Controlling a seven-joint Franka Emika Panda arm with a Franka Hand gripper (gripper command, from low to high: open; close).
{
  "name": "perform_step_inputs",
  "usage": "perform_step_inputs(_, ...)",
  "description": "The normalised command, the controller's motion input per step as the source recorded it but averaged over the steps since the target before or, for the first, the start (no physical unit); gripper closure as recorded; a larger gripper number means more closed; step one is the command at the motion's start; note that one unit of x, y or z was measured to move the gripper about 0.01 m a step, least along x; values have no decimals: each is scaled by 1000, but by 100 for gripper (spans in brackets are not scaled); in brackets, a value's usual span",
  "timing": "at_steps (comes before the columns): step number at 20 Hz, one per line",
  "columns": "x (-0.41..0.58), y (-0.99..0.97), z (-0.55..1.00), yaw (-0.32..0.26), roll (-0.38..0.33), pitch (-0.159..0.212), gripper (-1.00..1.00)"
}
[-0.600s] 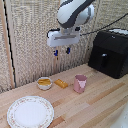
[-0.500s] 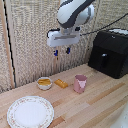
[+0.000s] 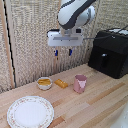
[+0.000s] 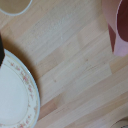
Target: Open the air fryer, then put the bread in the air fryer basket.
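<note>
The black air fryer [image 3: 111,52] stands at the exterior view's right, its drawer pushed in, with the air fryer handle [image 3: 104,61] a short bar on its front face. The basket's inside is hidden. On the wooden table lies the bread [image 3: 61,83], a small orange-brown block, between a white bowl and a pink cup. My gripper [image 3: 63,52] hangs high above the bread and to the left of the fryer, blue tips apart, open, holding nothing. The wrist view shows table, plate, cup and the bowl's rim, no fingers.
A white bowl [image 3: 44,83] with yellow contents sits left of the bread. A pink cup [image 3: 80,83] [image 4: 118,25] stands right of it. A large patterned plate [image 3: 30,111] [image 4: 15,95] lies near the front. A woven wall runs behind the table.
</note>
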Motion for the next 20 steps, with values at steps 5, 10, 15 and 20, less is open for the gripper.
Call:
perform_step_inputs(5, 146, -152, 30, -283, -170, -35, -100)
perform_step_inputs(10, 108, -127, 3, -199, -307, -28, -100)
perform_step_inputs(15, 53, -105, -34, -115, -375, -12, -100)
perform_step_inputs(20, 51, -110, -38, -92, -375, -57, -100)
